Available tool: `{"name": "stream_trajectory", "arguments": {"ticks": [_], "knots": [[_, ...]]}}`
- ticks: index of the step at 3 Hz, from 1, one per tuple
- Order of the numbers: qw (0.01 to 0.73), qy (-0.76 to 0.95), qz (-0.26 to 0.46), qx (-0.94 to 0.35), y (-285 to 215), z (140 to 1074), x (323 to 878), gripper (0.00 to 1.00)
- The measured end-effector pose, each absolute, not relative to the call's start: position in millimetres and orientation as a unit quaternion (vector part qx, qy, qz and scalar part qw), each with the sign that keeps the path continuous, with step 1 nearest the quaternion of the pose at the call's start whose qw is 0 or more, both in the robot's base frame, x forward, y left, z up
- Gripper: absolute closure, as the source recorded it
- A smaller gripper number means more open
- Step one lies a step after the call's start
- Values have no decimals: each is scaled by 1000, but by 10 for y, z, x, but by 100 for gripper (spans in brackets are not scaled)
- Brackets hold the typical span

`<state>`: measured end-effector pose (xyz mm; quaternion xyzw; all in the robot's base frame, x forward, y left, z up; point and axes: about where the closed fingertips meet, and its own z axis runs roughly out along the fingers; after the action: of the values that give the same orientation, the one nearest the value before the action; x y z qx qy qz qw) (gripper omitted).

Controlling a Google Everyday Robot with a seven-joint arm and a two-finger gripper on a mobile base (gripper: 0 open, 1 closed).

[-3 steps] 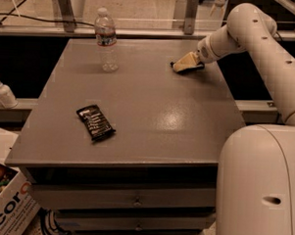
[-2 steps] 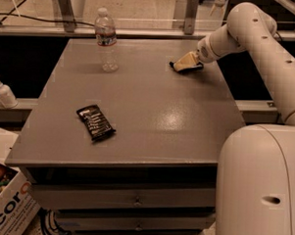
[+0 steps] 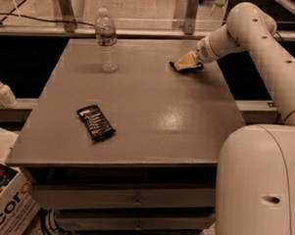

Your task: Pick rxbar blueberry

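The end effector (image 3: 187, 62), whose grip I cannot tell, lies over what seems the bar (image 3: 174, 66); that flat wrapper could slip free.

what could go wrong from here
1. The gripper is low over the back right part of the table, on a dark sliver I cannot identify; a flat bar there may slide away rather than lift.
2. The black bar at front left has white text lines: the wrong one to take.
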<state>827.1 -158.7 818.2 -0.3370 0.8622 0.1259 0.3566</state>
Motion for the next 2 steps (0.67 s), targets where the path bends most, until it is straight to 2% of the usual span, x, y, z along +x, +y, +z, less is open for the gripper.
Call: {"name": "stream_trajectory", "arguments": {"ticks": [2], "knots": [[361,858,147,-334,-1695,8283,8165,100]]}}
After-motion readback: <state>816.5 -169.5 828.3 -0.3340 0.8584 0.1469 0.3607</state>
